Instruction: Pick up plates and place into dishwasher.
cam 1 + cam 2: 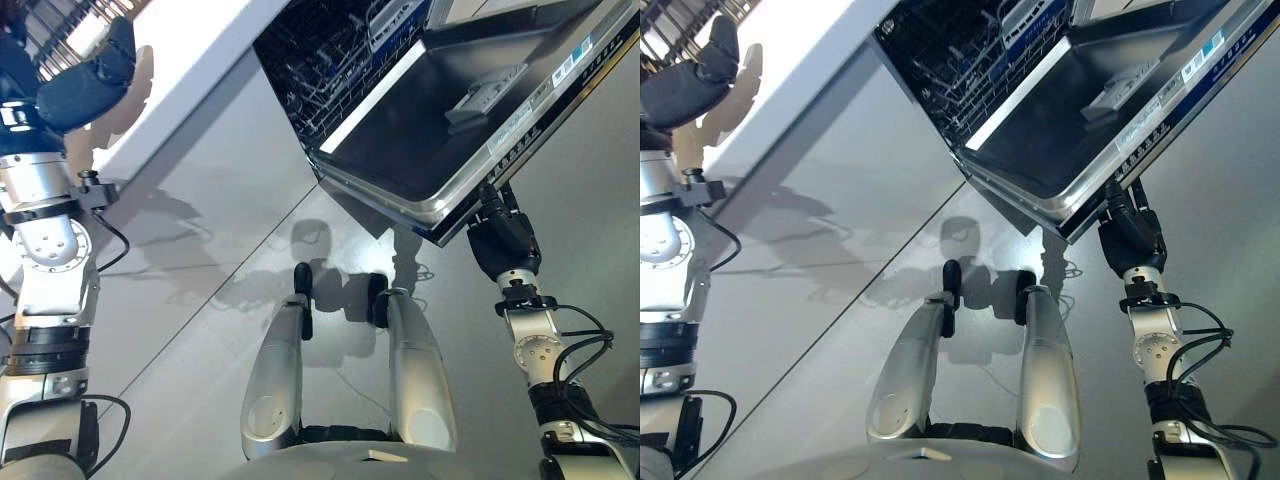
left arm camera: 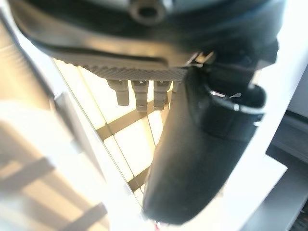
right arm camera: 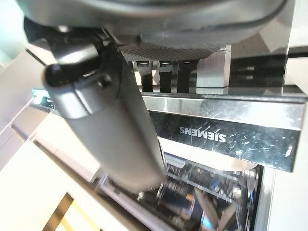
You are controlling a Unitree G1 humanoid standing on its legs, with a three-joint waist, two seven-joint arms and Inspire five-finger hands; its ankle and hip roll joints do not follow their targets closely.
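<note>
I see the dishwasher door (image 1: 420, 130) hanging open, the dark wire rack (image 1: 330, 60) just behind it. My right hand (image 1: 502, 238) sits at the door's front edge, fingers straight, holding nothing. My left hand (image 1: 85, 80) is well apart from the door, over the white counter (image 1: 190, 50); fingers straight, empty. I can't make out any plates. Expect them stiff, slick, breakable; I would pinch one at the rim.

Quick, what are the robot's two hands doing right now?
Left hand: open, holding nothing.
Right hand: at the dishwasher door edge; grip cannot be told.
</note>
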